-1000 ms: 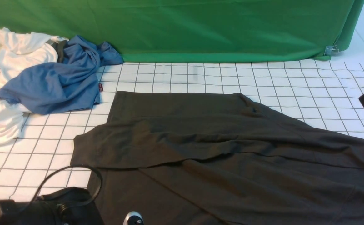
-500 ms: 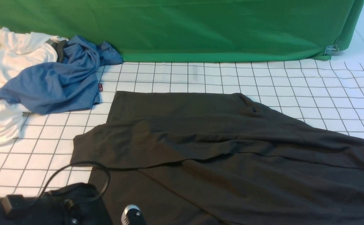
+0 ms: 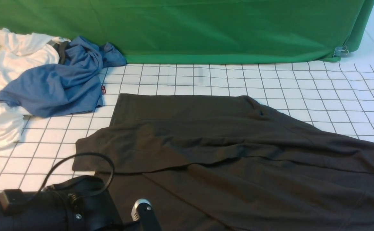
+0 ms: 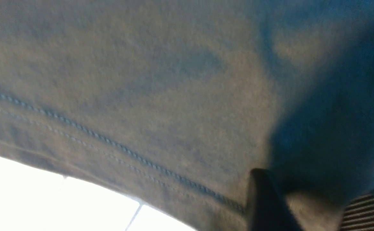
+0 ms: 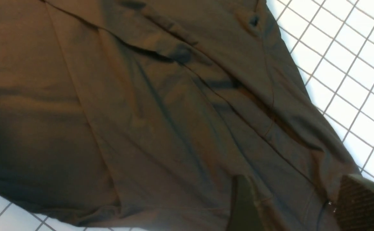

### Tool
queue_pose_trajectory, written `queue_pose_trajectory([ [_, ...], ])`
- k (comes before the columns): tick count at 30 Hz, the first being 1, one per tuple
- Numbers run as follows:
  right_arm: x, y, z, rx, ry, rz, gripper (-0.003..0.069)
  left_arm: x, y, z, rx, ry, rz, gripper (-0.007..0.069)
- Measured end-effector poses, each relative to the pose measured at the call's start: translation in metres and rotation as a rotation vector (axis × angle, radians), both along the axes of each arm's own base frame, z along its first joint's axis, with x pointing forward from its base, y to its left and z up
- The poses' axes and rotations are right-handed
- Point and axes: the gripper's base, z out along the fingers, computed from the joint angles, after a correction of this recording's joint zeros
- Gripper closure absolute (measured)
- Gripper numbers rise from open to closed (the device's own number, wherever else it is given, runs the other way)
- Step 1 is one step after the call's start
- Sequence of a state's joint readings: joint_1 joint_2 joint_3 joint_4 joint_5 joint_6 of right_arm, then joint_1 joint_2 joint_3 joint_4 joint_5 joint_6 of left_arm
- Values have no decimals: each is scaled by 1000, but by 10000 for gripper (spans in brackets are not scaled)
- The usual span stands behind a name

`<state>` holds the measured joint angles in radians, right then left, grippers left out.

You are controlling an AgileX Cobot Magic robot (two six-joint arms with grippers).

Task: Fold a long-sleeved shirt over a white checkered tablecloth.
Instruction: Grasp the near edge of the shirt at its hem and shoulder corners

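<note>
My left pincer (image 4: 315,189) at the long-sleeved shirt (image 3: 225,154) hem.
Shirt stretches rightward from it; its grip I cannot tell; right pincer (image 5: 294,179) spread.

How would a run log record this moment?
shirt: partly folded on tablecloth | left gripper: at hem | right gripper: open over shirt

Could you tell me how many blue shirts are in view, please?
1: the blue shirt lies crumpled far left, partly on the white garments; that heap could hide more.
</note>
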<state>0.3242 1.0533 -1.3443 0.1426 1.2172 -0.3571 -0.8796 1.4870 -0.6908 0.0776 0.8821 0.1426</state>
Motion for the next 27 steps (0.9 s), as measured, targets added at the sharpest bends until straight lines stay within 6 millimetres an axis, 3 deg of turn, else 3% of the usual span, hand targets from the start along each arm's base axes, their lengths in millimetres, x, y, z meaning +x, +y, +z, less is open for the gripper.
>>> queue_pose_trajectory([
  [4, 0, -1, 0, -8, -3, -4, 249, 1, 0, 0, -1, -11, -11, 377],
  [10, 1, -3, 0, -30, -10, -12, 249, 0, 1, 0, 17, -4, -20, 627],
  [16, 2, -3, -11, -51, 20, -3, 249, -1, 7, 6, 97, 37, -22, 655],
  [18, 2, -3, -34, -92, 87, 25, 249, -3, 9, 16, 110, 40, -19, 655],
  [19, 1, -3, -36, -96, 93, 28, 249, -3, 10, 16, 110, 40, -19, 655],
  [21, -2, -4, -72, -152, 204, 67, 239, -6, 13, 27, 81, 17, -18, 655],
  [27, -12, -7, -146, -235, 363, 143, 132, -10, 18, 42, 29, -19, -25, 655],
])
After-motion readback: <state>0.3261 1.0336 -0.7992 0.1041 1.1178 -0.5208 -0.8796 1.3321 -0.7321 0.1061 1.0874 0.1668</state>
